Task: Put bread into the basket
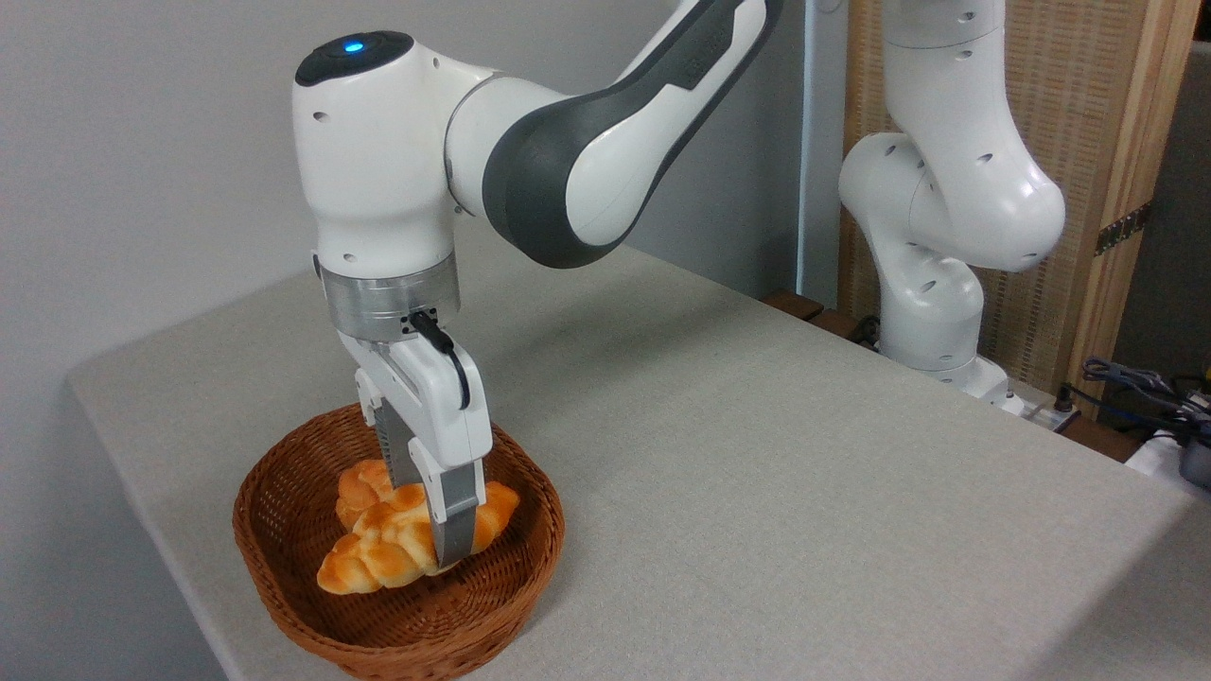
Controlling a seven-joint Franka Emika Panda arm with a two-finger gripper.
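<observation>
Braided golden bread [378, 553] lying inside the brown wicker basket [284, 558], its long axis running from 8 o'clock to 2 o'clock, pointed ends toward each. A second, rounder orange bun [359, 487] shows just behind it at 11 o'clock. The gripper [437, 515] descends vertically from 12 o'clock, fingers [454, 525] opening around the loaf's middle. The basket rests near the desk's [757, 454] lower-left corner; the arm's base [946, 322] stands at 2 o'clock.
</observation>
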